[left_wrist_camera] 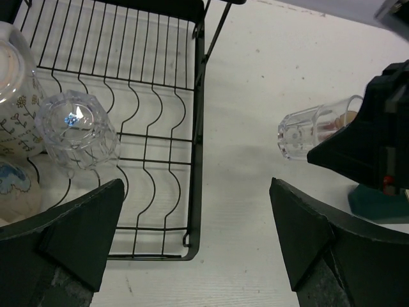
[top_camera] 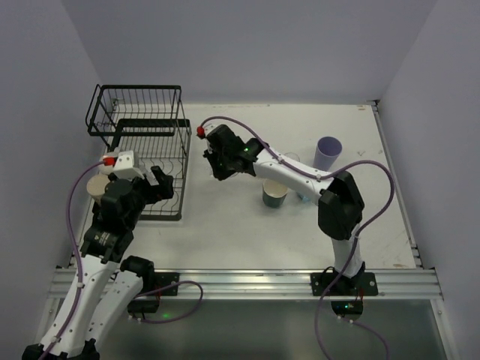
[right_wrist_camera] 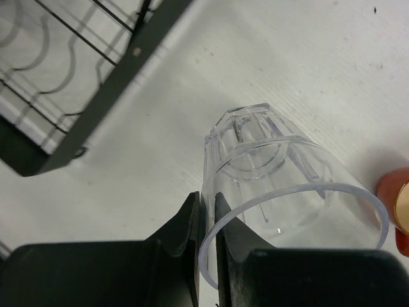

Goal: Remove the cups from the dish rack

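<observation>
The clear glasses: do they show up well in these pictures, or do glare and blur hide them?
Right wrist view: the held glass is sharp, its rim pinched by the right gripper, whose fingers blur near the lens. Left wrist view: the second glass, on the dish rack, carries a bright glint. Top view: even light, soft shadows, glasses hard to spot.

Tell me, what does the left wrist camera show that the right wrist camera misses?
Only the left wrist view: a second clear glass standing base up on the dish rack, with a flowered mug beside it.
Only the right wrist view: a close look at the right hand pinching the wall of the held glass, one finger inside the rim and one outside, plus something orange-red at the picture's edge.
Both: that held glass, a corner of the rack, and the white table.
</observation>
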Tool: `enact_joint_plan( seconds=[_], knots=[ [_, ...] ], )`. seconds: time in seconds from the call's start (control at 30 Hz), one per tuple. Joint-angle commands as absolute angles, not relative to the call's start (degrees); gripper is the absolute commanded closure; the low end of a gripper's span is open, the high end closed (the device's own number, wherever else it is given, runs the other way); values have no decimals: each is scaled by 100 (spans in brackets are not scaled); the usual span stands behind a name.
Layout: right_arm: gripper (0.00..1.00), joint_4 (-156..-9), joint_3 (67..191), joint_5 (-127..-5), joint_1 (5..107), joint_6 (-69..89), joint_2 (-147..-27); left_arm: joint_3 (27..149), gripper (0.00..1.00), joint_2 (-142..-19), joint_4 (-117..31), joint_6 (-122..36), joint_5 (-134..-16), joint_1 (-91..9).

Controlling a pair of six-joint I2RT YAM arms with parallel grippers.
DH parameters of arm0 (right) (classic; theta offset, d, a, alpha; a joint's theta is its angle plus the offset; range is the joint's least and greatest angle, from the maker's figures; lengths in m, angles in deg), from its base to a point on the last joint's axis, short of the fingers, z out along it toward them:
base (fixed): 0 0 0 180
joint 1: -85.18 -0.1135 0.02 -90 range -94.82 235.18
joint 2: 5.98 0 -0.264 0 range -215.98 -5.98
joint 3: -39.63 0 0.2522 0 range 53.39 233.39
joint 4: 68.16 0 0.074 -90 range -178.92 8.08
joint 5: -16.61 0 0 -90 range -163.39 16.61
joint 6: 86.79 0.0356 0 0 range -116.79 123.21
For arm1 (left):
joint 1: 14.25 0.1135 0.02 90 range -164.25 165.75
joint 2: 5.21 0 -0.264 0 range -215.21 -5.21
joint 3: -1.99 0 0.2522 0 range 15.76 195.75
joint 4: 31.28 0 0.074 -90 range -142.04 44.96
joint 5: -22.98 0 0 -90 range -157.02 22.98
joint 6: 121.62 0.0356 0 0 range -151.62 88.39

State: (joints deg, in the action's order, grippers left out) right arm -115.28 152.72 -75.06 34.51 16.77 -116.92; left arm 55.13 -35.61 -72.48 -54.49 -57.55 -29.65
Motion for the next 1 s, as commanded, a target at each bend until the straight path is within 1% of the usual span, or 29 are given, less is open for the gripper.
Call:
enact_joint_plan(
  seconds=[0.0,0.17,0.4,0.5,0.63,0.67,0.73,0.77,0.8,0.87,0.9,0.97],
  knots=[
    [100,-12454,15911,-8094,3482,972,-12005,5566,0,-3580,-7098,-5157,-5550,-2963],
    [100,-12560,16175,-8226,3570,568,-12673,5513,0,-3650,-7071,-5148,-5683,-2972],
    [98,-12674,16255,-8350,3579,58,-13017,5522,0,-3765,-7053,-5130,-5727,-2963],
    [92,-12692,16281,-8341,3579,-13,-13131,5522,0,-3808,-7053,-5130,-5727,-2945],
    [80,-12736,16404,-8481,3579,-74,-13219,5522,0,-3852,-7053,-5130,-5718,-2936],
    [75,-12727,16439,-8507,3579,-74,-13211,5522,0,-3879,-7062,-5130,-5709,-2919],
    [69,-12736,16466,-8499,3579,-74,-13141,5530,0,-3905,-7071,-5130,-5674,-2910],
    [61,-12736,16492,-8473,3579,-66,-13097,5531,0,-3931,-7079,-5130,-5656,-2901],
    [57,-12727,16501,-8446,3579,-39,-13053,5539,0,-3940,-7088,-5139,-5621,-2901],
    [53,-12701,16475,-8359,3579,13,-12877,5539,0,-3975,-7141,-5148,-5542,-2892],
    [49,-12674,16449,-8341,3579,83,-12798,5539,0,-4019,-7158,-5183,-5420,-2892],
    [45,-12604,16308,-8227,3570,162,-12508,5574,0,-4133,-7229,-5218,-5271,-2884]
  ],
)
